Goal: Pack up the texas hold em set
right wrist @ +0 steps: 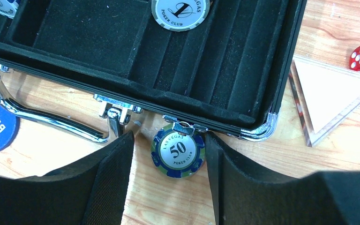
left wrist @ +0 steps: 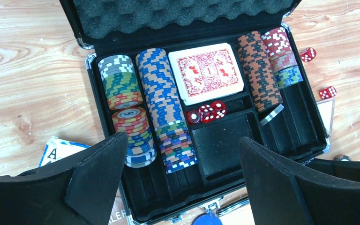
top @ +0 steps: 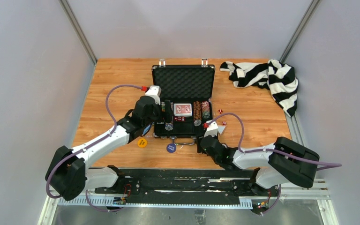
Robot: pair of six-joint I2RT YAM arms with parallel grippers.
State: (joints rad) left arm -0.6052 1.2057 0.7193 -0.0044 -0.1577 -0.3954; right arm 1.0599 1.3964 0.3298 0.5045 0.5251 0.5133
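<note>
Top view: table carries open case, lid tilted back so I can reach trays. Packed there: chip rows, card deck, three dice. My left gripper hangs above trays, fingers wide apart, empty. My right gripper low at case front, fingers apart, straddling loose 50 chip flat on wood against latch, not clamped yet. I judge: pinch, lift into case.

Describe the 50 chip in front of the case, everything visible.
The 50 chip is round, its pale centre printed LAS VEGAS 50 POKER CLUB, its rim blocked green and blue. It lies flat, face up, on the wooden table, its top edge at the case's metal latch, between the right gripper's open jaws.
</note>
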